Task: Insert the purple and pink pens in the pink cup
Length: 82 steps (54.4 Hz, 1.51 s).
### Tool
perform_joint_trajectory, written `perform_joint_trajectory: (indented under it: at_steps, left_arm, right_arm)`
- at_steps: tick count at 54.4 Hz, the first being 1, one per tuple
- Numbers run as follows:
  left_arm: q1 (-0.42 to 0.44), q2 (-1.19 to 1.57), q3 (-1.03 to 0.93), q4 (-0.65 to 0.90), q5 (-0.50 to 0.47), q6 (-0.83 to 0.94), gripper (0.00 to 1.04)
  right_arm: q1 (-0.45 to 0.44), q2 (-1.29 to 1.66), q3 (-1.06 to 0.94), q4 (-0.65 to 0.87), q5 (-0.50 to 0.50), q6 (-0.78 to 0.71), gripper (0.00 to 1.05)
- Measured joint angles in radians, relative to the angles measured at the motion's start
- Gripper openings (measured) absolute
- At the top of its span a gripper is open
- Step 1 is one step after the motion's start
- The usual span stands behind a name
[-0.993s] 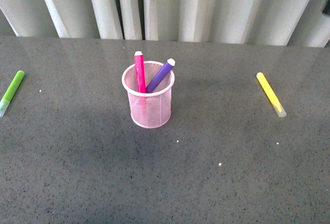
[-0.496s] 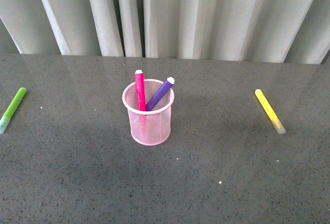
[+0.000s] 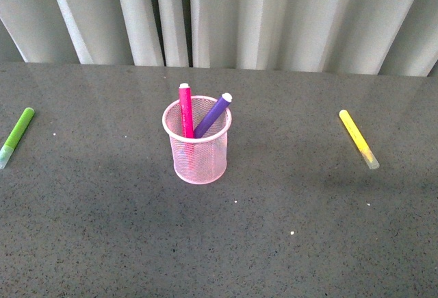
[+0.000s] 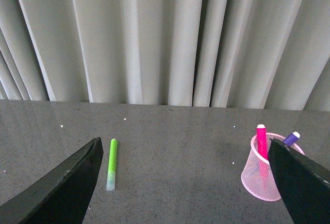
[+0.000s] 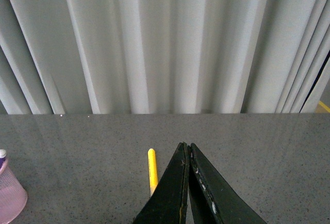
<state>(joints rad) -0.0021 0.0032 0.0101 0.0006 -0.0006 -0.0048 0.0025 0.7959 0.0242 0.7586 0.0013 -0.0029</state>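
The left gripper's (image 4: 185, 183) fingers (image 4: 62, 188) are spread wide and hold nothing; the right gripper's (image 5: 186, 183) fingers (image 5: 206, 193) are pressed together, empty; the pink pen (image 3: 185, 110) and purple pen (image 3: 213, 115) are stood inside the pink cup (image 3: 198, 157) at the middle of the table (image 3: 308, 229); a green marker (image 3: 16, 135) and a yellow marker (image 3: 358, 138) are laid well apart on either side.

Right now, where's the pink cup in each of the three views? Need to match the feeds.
Front view: pink cup stands mid-table, just left of centre, pink and purple pens inside.
Left wrist view: low at the right edge, partly behind the left gripper's finger.
Right wrist view: only a sliver of it at the bottom-left corner.
Shared landmark: the pleated grey curtain behind the table, in all three.
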Motion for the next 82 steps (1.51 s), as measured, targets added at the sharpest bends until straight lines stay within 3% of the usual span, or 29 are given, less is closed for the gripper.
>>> perform_joint_trajectory:
  at_steps: [33, 75, 82]
  left_arm:
    - [0.0, 0.0, 0.0, 0.0, 0.0, 0.0, 0.98]
    - [0.0, 0.0, 0.0, 0.0, 0.0, 0.0, 0.98]
    - [0.0, 0.0, 0.0, 0.0, 0.0, 0.0, 0.98]
  right_arm:
    - [0.0, -0.385, -0.007, -0.348, 0.0, 0.0, 0.03]
    - [0.0, -0.628, -0.007, -0.587, 0.0, 0.0, 0.03]
    - [0.0, -0.769, -0.007, -0.752, 0.001, 0.002, 0.03]
